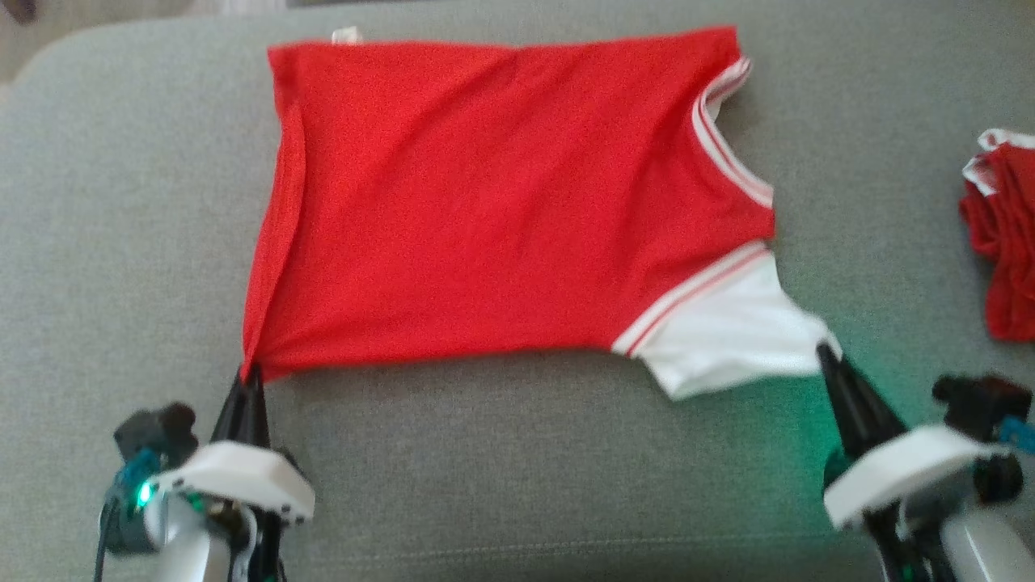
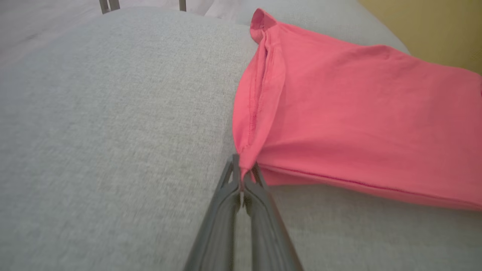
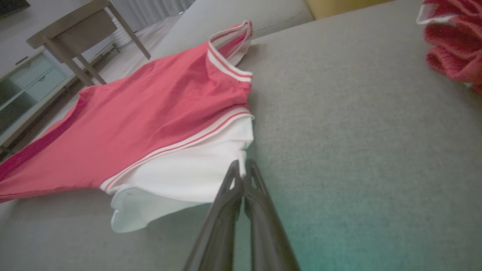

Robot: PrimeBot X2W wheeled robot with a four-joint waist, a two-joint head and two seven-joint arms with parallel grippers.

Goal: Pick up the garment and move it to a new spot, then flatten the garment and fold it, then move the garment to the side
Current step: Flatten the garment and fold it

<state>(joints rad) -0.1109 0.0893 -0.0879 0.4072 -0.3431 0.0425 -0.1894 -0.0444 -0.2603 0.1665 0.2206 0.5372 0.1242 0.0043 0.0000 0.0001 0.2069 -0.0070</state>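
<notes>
A red garment [image 1: 501, 202] with white sleeves and striped trim lies spread on the grey cushion [image 1: 121, 242]. My left gripper [image 1: 249, 373] is shut on its near-left hem corner; the left wrist view shows the red corner [image 2: 244, 158] pinched between the fingertips. My right gripper [image 1: 826, 352] is shut on the edge of the white sleeve [image 1: 728, 331] at the near right. In the right wrist view the white sleeve [image 3: 196, 169] reaches the closed fingertips [image 3: 241, 169].
A second red and white garment [image 1: 1003, 242] lies crumpled at the cushion's right edge, also in the right wrist view as a red heap [image 3: 452, 41]. A wooden stool [image 3: 79, 34] and a low cabinet [image 3: 26, 86] stand beyond the cushion.
</notes>
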